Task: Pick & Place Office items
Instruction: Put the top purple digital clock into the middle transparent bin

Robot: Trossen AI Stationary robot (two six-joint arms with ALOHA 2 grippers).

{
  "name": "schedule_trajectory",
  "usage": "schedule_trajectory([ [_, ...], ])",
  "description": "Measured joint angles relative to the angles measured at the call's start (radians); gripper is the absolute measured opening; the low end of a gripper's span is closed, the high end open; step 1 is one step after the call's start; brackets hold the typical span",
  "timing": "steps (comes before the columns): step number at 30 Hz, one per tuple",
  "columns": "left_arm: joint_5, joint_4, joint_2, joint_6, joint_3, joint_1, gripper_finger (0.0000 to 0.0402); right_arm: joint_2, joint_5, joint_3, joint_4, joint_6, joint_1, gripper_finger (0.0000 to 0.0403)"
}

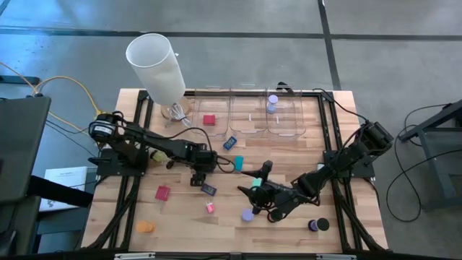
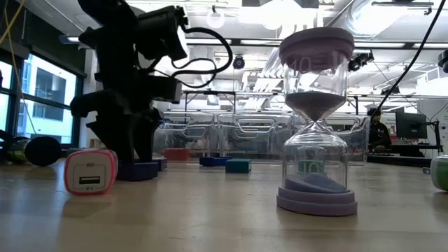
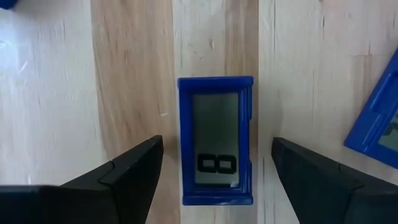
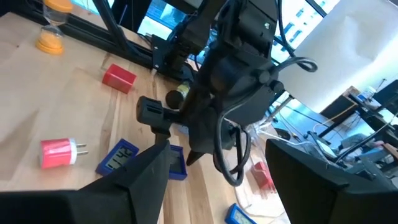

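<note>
Worktop (image 1: 289,152), items scattered, several partly hidden or hard to read.

Left to right in the high view:
- Orange timer (image 1: 146,227) near left edge; shape blurred from above.
- Red block (image 1: 162,193), one.
- White cylinder (image 1: 159,66) at far left, tilted, its base covering a clear object I cannot identify.
- Left hand (image 1: 201,178) down at mid-worktop, fingers spread, straddling a blue clock (image 3: 216,140) without touching it; display reads "00". In the high view the hand largely covers this clock.
- Second clock (image 1: 209,189) just near of the hand.
- Pink plug (image 1: 210,207), one.
- Second red block (image 1: 209,120) in the far left bin (image 1: 216,130).
- Third clock (image 1: 229,143) and a teal piece (image 1: 237,163).
- Lavender timer (image 1: 247,214), seen full in the low view as an hourglass.
- Right hand (image 1: 254,189) raised, right of centre, fingers spread, holding nothing.
- Another lavender timer (image 1: 272,105) in the far right bin (image 1: 289,119).
- Black disc (image 1: 318,225), purple part beside it unclear.

Clocks counted: three. Bins: three.
</note>
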Motion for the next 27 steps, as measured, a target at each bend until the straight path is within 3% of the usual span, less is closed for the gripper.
schedule_trajectory([
  [9, 0.037, -0.003, 0.039, -0.017, 0.0, 0.018, 0.0292, 0.0, 0.0, 0.0, 0.0, 0.0, 0.0, 0.0254],
  [14, 0.036, -0.005, 0.04, -0.024, -0.001, 0.008, 0.0239, 0.0, 0.0, 0.0, 0.0, 0.0, 0.0, 0.0254],
  [20, 0.033, -0.017, 0.041, -0.037, -0.001, -0.014, 0.0139, 0.0, 0.0, 0.0, 0.0, 0.0, 0.0, 0.0254],
  [27, -0.029, -0.046, -0.044, -0.089, -0.007, -0.062, 0.0138, 0.0, 0.001, 0.0, 0.001, 0.012, 0.0, 0.0254],
])
